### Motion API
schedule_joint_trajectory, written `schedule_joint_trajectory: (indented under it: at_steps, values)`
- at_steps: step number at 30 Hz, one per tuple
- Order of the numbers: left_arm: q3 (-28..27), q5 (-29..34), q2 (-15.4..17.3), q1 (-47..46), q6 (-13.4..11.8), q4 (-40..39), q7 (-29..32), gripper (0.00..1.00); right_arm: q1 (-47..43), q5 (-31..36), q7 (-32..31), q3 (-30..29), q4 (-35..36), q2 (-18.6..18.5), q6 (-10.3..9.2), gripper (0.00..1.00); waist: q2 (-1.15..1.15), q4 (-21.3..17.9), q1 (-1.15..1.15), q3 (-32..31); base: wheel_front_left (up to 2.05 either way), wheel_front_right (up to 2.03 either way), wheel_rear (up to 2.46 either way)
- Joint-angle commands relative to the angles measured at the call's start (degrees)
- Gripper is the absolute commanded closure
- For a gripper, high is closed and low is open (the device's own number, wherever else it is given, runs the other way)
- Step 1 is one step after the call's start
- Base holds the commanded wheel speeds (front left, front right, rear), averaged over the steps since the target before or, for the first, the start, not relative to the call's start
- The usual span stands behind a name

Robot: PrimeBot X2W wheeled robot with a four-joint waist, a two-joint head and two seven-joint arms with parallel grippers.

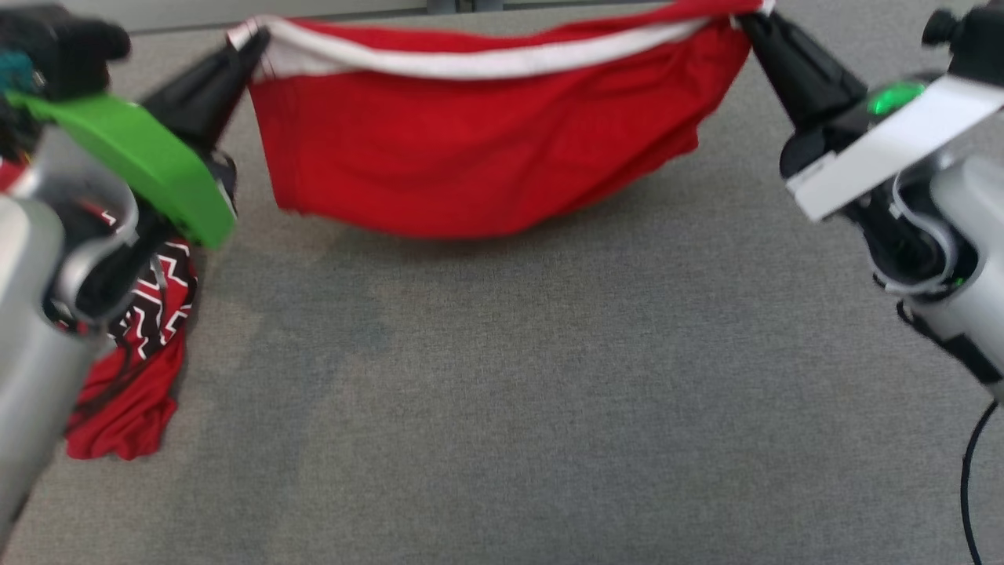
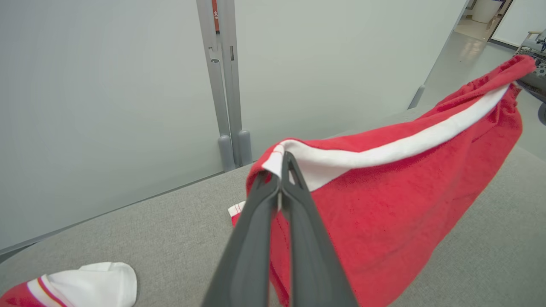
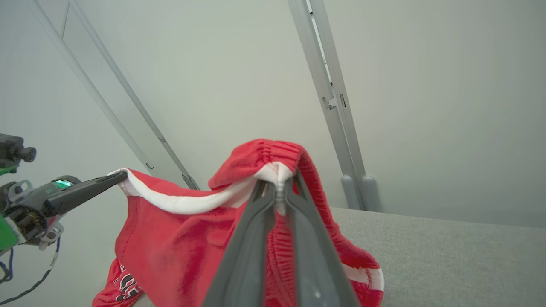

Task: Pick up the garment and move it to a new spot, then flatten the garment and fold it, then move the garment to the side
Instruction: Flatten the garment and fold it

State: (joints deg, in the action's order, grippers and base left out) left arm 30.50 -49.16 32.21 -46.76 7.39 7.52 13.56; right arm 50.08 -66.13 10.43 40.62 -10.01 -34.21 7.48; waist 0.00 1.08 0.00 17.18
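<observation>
The garment (image 1: 486,149) is red with a white band along its top edge and hangs stretched between my two grippers above the grey table (image 1: 549,392). At the upper left, my left gripper (image 1: 252,43) is shut on the garment's left corner. The left wrist view shows its fingers (image 2: 273,200) pinching the white band, with the cloth (image 2: 384,204) sagging away to the right. At the upper right, my right gripper (image 1: 749,22) is shut on the other corner, and in its wrist view the fingers (image 3: 260,204) clamp the gathered edge (image 3: 170,238). The garment's lower edge hangs close to the table.
A second red cloth (image 1: 149,353) with a black and white zigzag print lies crumpled at the table's left side, under my left arm. A white and red piece (image 2: 85,281) lies near the table's back edge. Pale wall panels (image 2: 106,106) stand behind the table. A black cable (image 1: 969,486) hangs at the right.
</observation>
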Motion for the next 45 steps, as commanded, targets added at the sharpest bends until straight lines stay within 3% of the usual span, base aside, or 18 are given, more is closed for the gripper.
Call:
schedule_joint_trajectory:
  at_steps: [1, 7, 12, 17, 21, 25, 32, 39, 45]
  values:
    - [-0.3, 1.4, 0.8, -5.0, 0.1, 2.1, -0.4, 1.0, 4.1, -0.6, -0.1, 0.1, 0.2, -0.4, 0.03, 1.0, 0.0, -0.3, 0.0, 8.8, 0.0, 0.0, 0.0]
    - [1.7, 4.2, 0.5, -24.8, 0.1, 11.2, -2.0, 1.0, 20.7, -3.3, 1.0, 0.6, -3.6, 1.2, 0.03, 1.0, 0.0, -0.7, 0.0, 15.8, 0.0, 0.0, 0.0]
    - [3.0, 5.5, -1.2, -38.2, 0.1, 18.3, -7.7, 1.0, 32.6, -3.8, 3.1, 0.5, -8.2, 2.6, 0.03, 1.0, 0.0, -0.4, 0.0, 19.3, 0.0, 0.0, 0.0]
    - [3.4, 4.4, -3.5, -47.4, 0.1, 24.3, -13.7, 1.0, 39.4, -4.1, 4.6, -2.2, -11.6, 3.5, 0.03, 1.0, 0.0, -0.3, 0.0, 20.2, 0.0, 0.0, 0.0]
    - [7.2, 3.5, -4.3, -51.2, 0.1, 27.1, -15.3, 1.0, 40.4, -3.2, 4.8, -3.3, -12.7, 4.1, 0.03, 1.0, 0.0, -0.5, 0.0, 20.1, 0.0, 0.0, 0.0]
    - [15.9, 3.1, -2.5, -49.3, 0.1, 26.4, -13.6, 1.0, 36.3, -3.3, 4.8, -0.9, -12.2, 3.8, 0.03, 1.0, 0.0, -0.9, 0.0, 19.1, 0.0, 0.0, 0.0]
    - [28.1, -3.5, 2.5, -41.1, 0.0, 21.7, -10.9, 1.0, 26.7, -5.8, 4.7, 10.6, -10.2, -0.8, 0.03, 1.0, 0.0, -1.0, 0.0, 13.7, 0.0, 0.0, 0.0]
    - [36.0, -13.3, 8.1, -29.0, 0.0, 14.9, -5.5, 1.0, 17.1, -9.7, 0.4, 22.9, -7.8, -6.0, 0.03, 1.0, 0.0, -1.4, 0.0, 3.6, 0.0, 0.0, 0.0]
    - [40.4, -21.6, 13.2, -17.8, 0.0, 6.9, 0.7, 1.0, 8.3, -15.6, -3.5, 29.3, -1.5, -9.9, 0.03, 1.0, 0.0, -2.1, 0.0, -5.4, 0.0, 0.0, 0.0]
